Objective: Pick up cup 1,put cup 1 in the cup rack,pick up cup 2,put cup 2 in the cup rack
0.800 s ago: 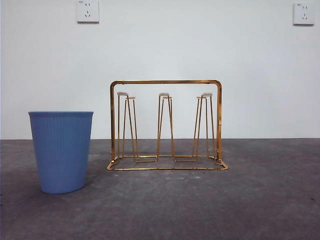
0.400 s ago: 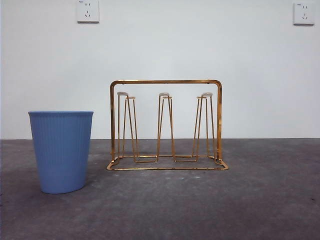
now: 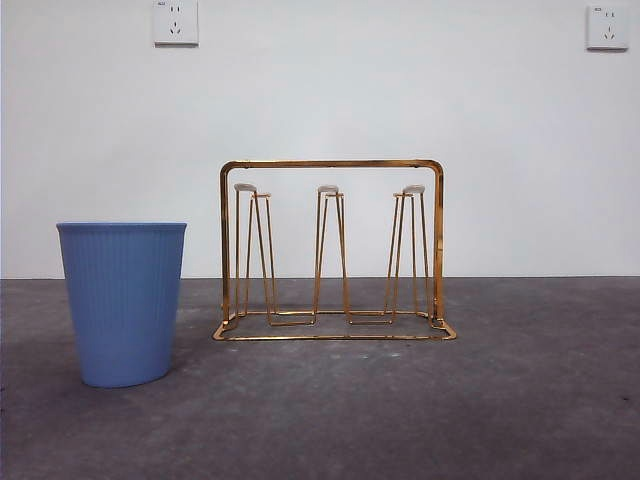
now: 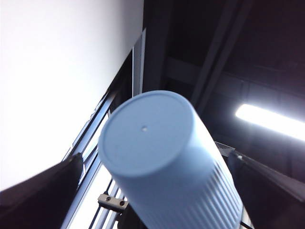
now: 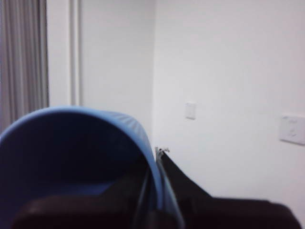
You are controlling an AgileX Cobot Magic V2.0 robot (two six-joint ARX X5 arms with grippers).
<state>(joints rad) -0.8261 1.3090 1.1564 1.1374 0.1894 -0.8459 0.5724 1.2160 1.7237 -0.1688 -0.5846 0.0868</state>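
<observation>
The gold wire cup rack point(image 3: 331, 250) stands in the middle of the table in the front view, with nothing on its prongs. A blue ribbed cup point(image 3: 122, 302) stands upright on the table to its left. No gripper shows in the front view. In the left wrist view, my left gripper point(image 4: 162, 205) is open around a pale blue ribbed cup point(image 4: 157, 143), whose flat base points up toward the ceiling. In the right wrist view, my right gripper point(image 5: 155, 200) is shut on the rim of the same blue cup point(image 5: 71, 157), with one jaw inside it and one outside.
A white wall with two sockets point(image 3: 175, 22) point(image 3: 607, 27) runs behind the table. The grey tabletop point(image 3: 520, 400) stretches right of the rack. The left wrist view shows ceiling beams and a strip light point(image 4: 269, 121).
</observation>
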